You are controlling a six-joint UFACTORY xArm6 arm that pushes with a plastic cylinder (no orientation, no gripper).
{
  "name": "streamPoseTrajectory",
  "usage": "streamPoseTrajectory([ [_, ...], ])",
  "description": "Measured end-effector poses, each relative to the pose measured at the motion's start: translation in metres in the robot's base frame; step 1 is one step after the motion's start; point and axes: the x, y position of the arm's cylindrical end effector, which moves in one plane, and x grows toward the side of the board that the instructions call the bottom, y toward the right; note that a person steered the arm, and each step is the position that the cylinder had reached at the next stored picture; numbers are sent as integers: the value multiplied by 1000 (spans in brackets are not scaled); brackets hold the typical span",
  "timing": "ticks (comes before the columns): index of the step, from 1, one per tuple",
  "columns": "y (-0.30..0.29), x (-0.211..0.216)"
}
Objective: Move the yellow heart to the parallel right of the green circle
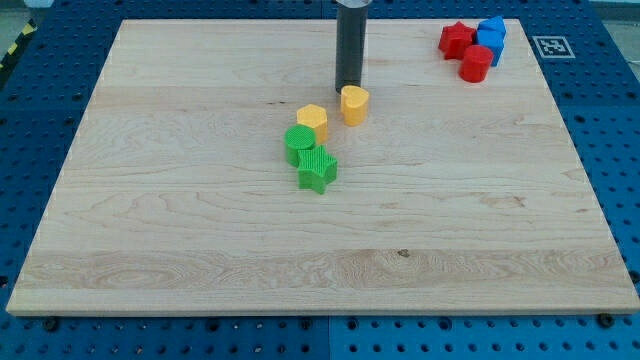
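Observation:
The yellow heart [354,104] sits just above the board's middle. My tip [348,87] touches or nearly touches its upper left edge, on the side toward the view's top. The green circle [298,143] lies lower left of the heart. A yellow hexagon [313,122] sits between them, touching the circle's upper right. A green star [317,169] sits against the circle's lower right.
The wooden board [150,200] lies on a blue pegboard table. At the top right corner a red block [456,40], a red cylinder [476,63] and two blue blocks [490,36] cluster together. A fiducial tag [551,46] is beside the board.

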Motion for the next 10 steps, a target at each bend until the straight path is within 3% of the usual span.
streamPoseTrajectory([
  [7, 42, 91],
  [8, 58, 124],
  [9, 33, 150],
  [10, -29, 151],
])
